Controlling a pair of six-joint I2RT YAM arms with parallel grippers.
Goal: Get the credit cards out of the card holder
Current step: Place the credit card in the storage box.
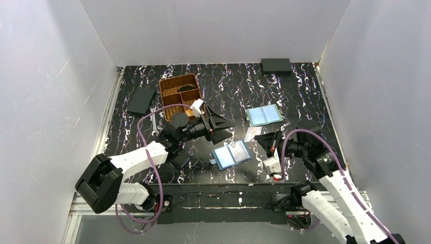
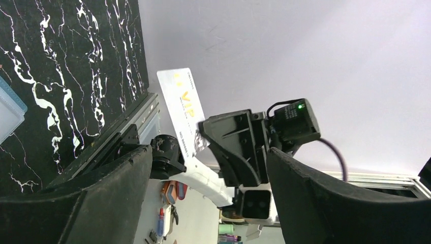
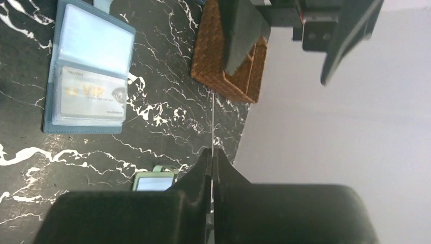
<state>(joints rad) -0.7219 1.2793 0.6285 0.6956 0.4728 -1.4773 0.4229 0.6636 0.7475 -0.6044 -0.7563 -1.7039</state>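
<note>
Right gripper (image 3: 212,155) is clamped on one credit card (image 2: 179,107), jaws pressed together with only the card between them. In the left wrist view the card is seen face-on with gold "VIP" print readable. Its long axis runs 11 to 5 o'clock, free end at 11, lower end pinched. In the right wrist view the same card is seen edge-on only, as a thin line leaving the fingertips toward 12 o'clock. The card is held clear of the surface (image 1: 305,101).

Left gripper (image 1: 226,129) is spread wide apart with nothing between the fingers. It is pointed at the right gripper, and the card is not touched by it.

Card holder (image 1: 232,155) is laid open flat, pockets up, at 6 o'clock of the surface, between the two grippers. Its long axis is about 8 to 2 o'clock in the top view. A second card (image 3: 91,96) is seen in one pocket, in the right wrist view and from the top. Woven basket (image 1: 179,90) is placed at 11 o'clock of the card holder, and a paler holder (image 1: 264,115) at 2 o'clock.
</note>
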